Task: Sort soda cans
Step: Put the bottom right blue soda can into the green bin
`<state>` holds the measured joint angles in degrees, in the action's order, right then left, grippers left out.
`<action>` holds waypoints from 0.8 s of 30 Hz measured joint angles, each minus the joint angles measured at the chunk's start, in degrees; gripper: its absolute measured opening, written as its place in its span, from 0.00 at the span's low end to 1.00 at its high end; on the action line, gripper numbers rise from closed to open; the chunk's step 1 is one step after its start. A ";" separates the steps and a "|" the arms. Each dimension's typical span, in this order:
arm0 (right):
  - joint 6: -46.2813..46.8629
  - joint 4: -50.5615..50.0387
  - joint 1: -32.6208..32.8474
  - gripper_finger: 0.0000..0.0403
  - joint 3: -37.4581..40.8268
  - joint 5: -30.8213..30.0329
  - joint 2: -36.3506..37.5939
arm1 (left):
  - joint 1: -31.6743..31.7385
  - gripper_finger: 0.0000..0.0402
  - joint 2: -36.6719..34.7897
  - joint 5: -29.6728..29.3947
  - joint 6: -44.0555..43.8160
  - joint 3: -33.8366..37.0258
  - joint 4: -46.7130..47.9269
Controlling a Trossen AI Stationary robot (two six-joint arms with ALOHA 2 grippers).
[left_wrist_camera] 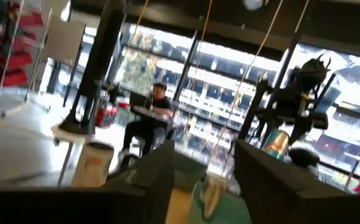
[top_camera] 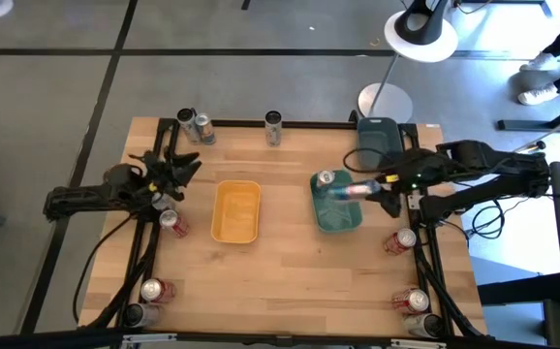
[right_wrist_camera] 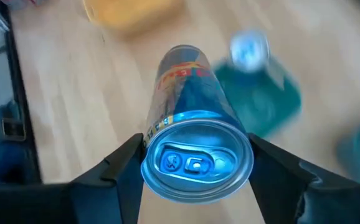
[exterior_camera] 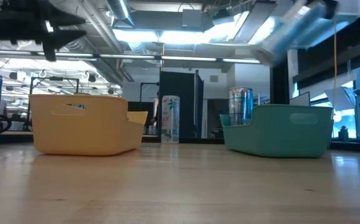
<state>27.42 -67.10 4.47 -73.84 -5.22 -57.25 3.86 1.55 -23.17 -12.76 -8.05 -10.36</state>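
My right gripper [top_camera: 385,190] is shut on a silver-blue soda can [top_camera: 353,190] that slants down in the air over the teal tray [top_camera: 350,221]. The low view shows this can as a blur [exterior_camera: 292,30] high above the tray. Another silver can [top_camera: 326,180] stands upright inside the teal tray. My left gripper [top_camera: 189,169] hangs open above the table's left side, beside the yellow tray [top_camera: 236,211] and above a red can [top_camera: 171,223]. Several more cans stand along the table's edges. My right gripper pinches the silver-blue can between its two fingers [right_wrist_camera: 114,171], one on each side of the wall just below the lid end [right_wrist_camera: 195,158]. The fingers slant steeply down from the table's right. The can points away along them, lifted clear and with its far end tipped down.
A dark tray [top_camera: 377,136] sits at the far right. Cans stand at the far edge [top_camera: 202,129] [top_camera: 273,124], the near left corner [top_camera: 154,289] and the right side [top_camera: 401,240] [top_camera: 414,301]. Bare wood lies between the trays and the near edge.
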 joint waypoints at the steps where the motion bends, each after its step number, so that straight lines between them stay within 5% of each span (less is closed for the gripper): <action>1: -2.35 2.23 0.00 0.56 0.00 -0.99 -0.80 | 0.00 0.44 0.61 -0.01 0.65 -1.00 0.04; 13: -26.33 29.91 0.00 0.56 0.08 -6.81 -14.43 | -0.09 0.39 22.28 3.55 2.73 -14.43 -3.73; 24: -32.26 44.33 -2.41 0.56 0.08 -4.80 -22.04 | -0.17 0.02 41.97 14.49 2.92 -24.02 -6.75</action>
<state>-4.84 -22.78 2.06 -73.76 -10.02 -79.29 3.69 43.52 -8.68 -9.84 -32.08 -17.11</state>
